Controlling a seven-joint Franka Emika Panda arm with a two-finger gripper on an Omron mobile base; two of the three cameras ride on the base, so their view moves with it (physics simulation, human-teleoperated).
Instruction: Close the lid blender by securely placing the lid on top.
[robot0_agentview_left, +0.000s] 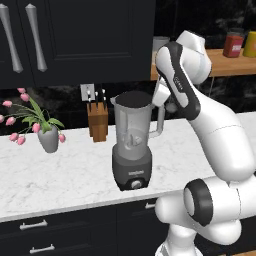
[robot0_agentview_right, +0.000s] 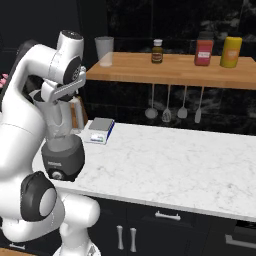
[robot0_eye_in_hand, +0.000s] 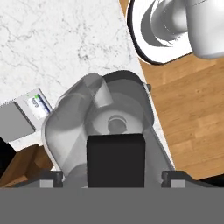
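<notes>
biggest risk from here, imo: knocking the lid while backing away, bc in the hand view it sat between the open fingers. if bumped it could slide off.

blender (robot0_agentview_left: 133, 145) stood on the marble counter (robot0_agentview_left: 60, 175) near the front edge, knife block (robot0_agentview_left: 97, 120) behind it, flower vase (robot0_agentview_left: 48, 137) off to the side.

arm was folded up high, wrist bent over w/ the hand just above and behind the jar top. gripper (robot0_eye_in_hand: 116, 183) was open, fingers clear of the lid on both sides, lid already on the jar top.
</notes>
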